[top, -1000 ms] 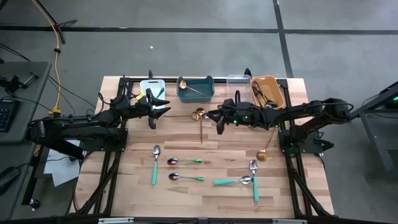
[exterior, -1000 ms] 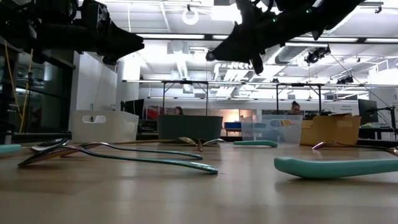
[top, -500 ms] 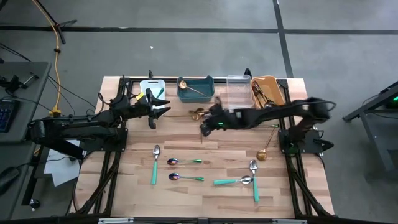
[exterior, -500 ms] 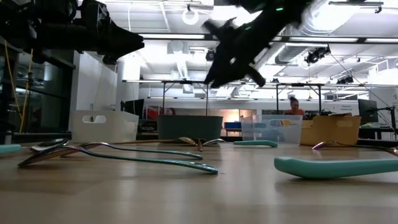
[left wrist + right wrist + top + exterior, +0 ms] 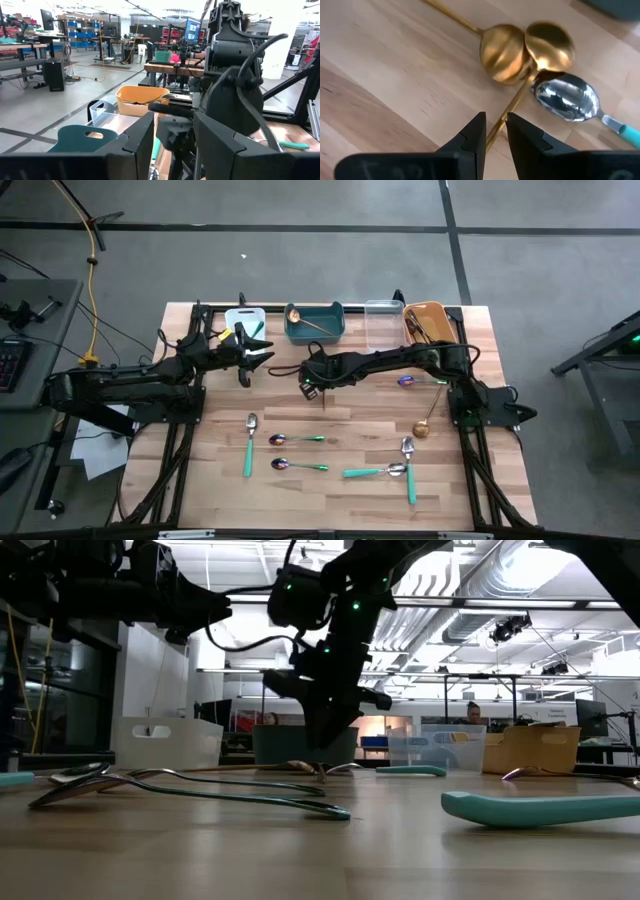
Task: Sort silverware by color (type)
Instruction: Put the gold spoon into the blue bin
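Directly beneath right end effector (image 5: 493, 131): gold spoon handle (image 5: 506, 113), untouched.

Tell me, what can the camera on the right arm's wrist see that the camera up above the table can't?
Only the right wrist view shows the two gold spoon bowls lying side by side, the shiny silver spoon bowl beside them, and the right gripper with a narrow gap over a gold handle.

Only the high view shows the four bins, like the teal bin and orange bin, the other teal-handled spoons, and the left gripper.

Both show the wooden table.
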`<state>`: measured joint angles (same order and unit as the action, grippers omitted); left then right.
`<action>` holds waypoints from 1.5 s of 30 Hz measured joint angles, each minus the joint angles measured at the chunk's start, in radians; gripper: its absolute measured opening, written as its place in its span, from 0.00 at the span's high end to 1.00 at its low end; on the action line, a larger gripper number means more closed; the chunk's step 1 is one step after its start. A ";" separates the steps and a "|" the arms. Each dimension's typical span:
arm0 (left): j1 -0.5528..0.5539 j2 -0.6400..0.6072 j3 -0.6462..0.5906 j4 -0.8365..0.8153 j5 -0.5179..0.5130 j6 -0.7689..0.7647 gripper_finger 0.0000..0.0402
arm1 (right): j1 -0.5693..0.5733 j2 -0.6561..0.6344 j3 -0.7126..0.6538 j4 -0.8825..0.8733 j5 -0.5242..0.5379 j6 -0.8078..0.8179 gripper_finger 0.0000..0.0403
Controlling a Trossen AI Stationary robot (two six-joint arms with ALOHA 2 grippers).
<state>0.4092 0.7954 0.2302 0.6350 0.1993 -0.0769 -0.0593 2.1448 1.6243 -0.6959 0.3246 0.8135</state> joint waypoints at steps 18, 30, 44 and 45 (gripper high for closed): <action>0.001 0.000 0.000 0.002 0.000 0.001 0.67 | -0.027 0.019 -0.077 0.050 0.043 0.261 0.82; 0.001 0.000 0.000 0.002 0.000 0.001 0.67 | -0.026 0.008 -0.075 0.108 0.037 0.225 0.82; 0.001 0.000 0.000 0.002 0.000 0.001 0.67 | -0.034 0.021 -0.073 0.158 0.029 0.199 0.82; 0.001 0.000 0.000 0.002 0.000 0.001 0.67 | -0.034 0.023 -0.073 0.154 0.029 0.199 0.82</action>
<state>0.4099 0.7956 0.2302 0.6373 0.1993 -0.0757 -0.0929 2.1681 1.5509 -0.5416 0.3538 1.0126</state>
